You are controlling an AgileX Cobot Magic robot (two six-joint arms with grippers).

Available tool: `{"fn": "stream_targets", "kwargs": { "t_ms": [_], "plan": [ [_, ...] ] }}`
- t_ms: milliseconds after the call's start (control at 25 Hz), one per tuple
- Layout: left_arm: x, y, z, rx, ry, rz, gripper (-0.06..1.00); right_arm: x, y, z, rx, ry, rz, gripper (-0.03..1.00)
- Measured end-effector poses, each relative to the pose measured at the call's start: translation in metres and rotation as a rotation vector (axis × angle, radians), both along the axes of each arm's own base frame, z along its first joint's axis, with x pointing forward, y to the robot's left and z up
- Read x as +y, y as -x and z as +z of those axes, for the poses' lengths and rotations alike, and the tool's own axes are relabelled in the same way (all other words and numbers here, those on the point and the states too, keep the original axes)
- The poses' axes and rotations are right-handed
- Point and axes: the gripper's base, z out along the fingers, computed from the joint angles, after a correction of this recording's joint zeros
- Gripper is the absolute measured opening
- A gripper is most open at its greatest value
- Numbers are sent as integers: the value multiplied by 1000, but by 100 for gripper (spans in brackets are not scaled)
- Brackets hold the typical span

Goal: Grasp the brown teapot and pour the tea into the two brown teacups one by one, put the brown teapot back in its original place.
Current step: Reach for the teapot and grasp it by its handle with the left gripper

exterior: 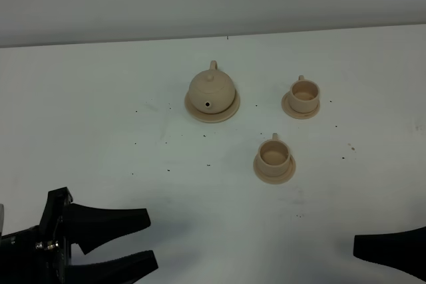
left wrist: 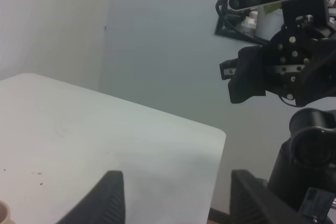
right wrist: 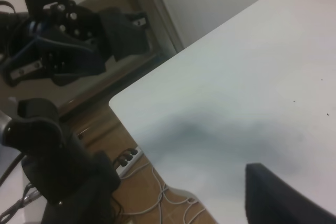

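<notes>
The brown teapot point(exterior: 212, 88) sits on its wide tan saucer, the original place point(exterior: 200, 112), at the table's middle back, spout toward the front. One brown teacup point(exterior: 304, 91) stands on a small saucer to its right. The other teacup point(exterior: 274, 154) stands nearer the front, also on a small saucer. My left gripper point(exterior: 148, 241) is open at the front left corner, far from the teapot, with nothing between its fingers point(left wrist: 113, 195). My right gripper point(exterior: 373, 257) is at the front right edge. Only one of its fingers point(right wrist: 278, 198) shows, and nothing is in it.
The white table point(exterior: 100, 131) carries small dark specks around the tea set. A sliver of tan ware point(left wrist: 2, 212) shows at the left wrist view's edge. Each wrist view shows the other black arm beyond the table's edge point(left wrist: 218, 150), and cables lie on the floor point(right wrist: 157, 203).
</notes>
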Motion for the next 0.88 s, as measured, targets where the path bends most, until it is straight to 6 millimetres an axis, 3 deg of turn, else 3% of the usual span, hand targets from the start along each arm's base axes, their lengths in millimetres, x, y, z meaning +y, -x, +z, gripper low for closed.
{"fn": "stream_targets", "kwargs": {
  "t_ms": [600,880],
  "plan": [
    [0,0,0,-1,0,0,47,0,0,0,-1,2,0,55],
    [0,-2,2,-2,20,17,42,0,0,1,0,-10,-2,54]
  ]
}}
